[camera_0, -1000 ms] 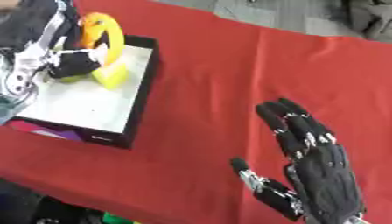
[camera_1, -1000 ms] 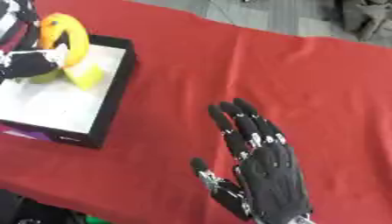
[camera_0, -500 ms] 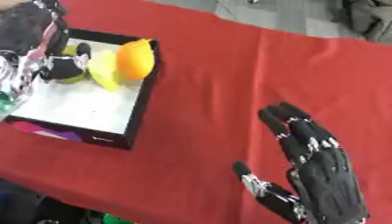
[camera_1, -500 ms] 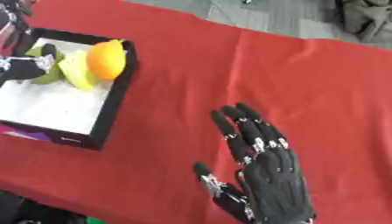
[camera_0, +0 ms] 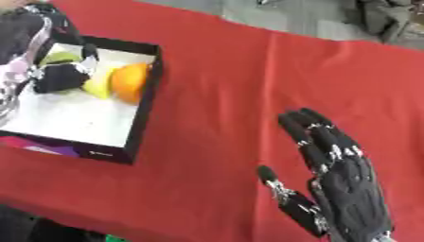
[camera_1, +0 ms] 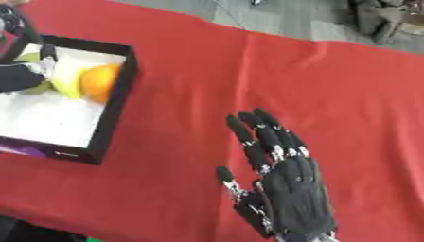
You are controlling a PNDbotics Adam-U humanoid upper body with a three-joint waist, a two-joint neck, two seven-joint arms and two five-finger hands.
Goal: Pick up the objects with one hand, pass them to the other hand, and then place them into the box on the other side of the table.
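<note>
A black box [camera_0: 147, 97] with a white floor stands at the table's left edge. Inside, an orange round fruit [camera_0: 129, 83] lies against the right wall, with a yellow piece [camera_0: 99, 84] touching it. A green piece [camera_0: 59, 57] shows just behind. My left hand [camera_0: 56, 78] hovers open above the box, hiding part of the yellow and green pieces. My right hand [camera_1: 286, 182] hovers open over the red cloth at the lower right, palm down with its fingers spread, holding nothing.
A red cloth [camera_0: 240, 71] covers the table. Grey floor and dark clutter [camera_0: 389, 19] lie beyond the far edge. A purple patch [camera_0: 37, 147] shows along the box's near outer side.
The orange piece, held above the box a second ago, now lies inside the box. My left hand is still above the box. The camera view has shifted; my right hand stays open.
</note>
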